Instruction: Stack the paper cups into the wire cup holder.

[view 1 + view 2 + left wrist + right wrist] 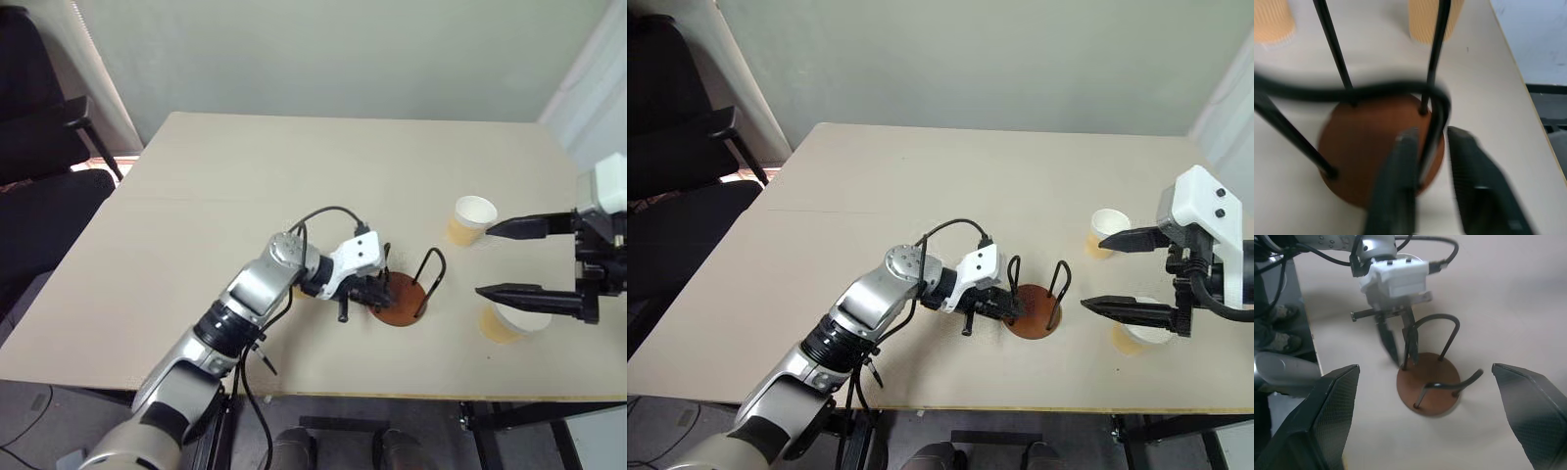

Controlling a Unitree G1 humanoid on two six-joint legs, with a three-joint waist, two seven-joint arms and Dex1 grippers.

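Holder (402,297) empty near table's (245,196) front edge, left gripper (1398,340) parted astride one wire loop. Right gripper (505,259) spread wide between two cups (473,217) (509,321) by right edge. Next, probably: grasp farther cup, lower between loops.

This looks like an office or a plain test room. A bare, pale wood-look tabletop (294,196) fills the middle of the frame, set against an unadorned grey-green wall (343,49) across the top. At the upper left stands a black chair (39,98) with an armrest, beside a pale vertical strip that may be a blind or door edge. Along the bottom edge, grey floor (29,411) and dark table legs show beneath the tabletop.
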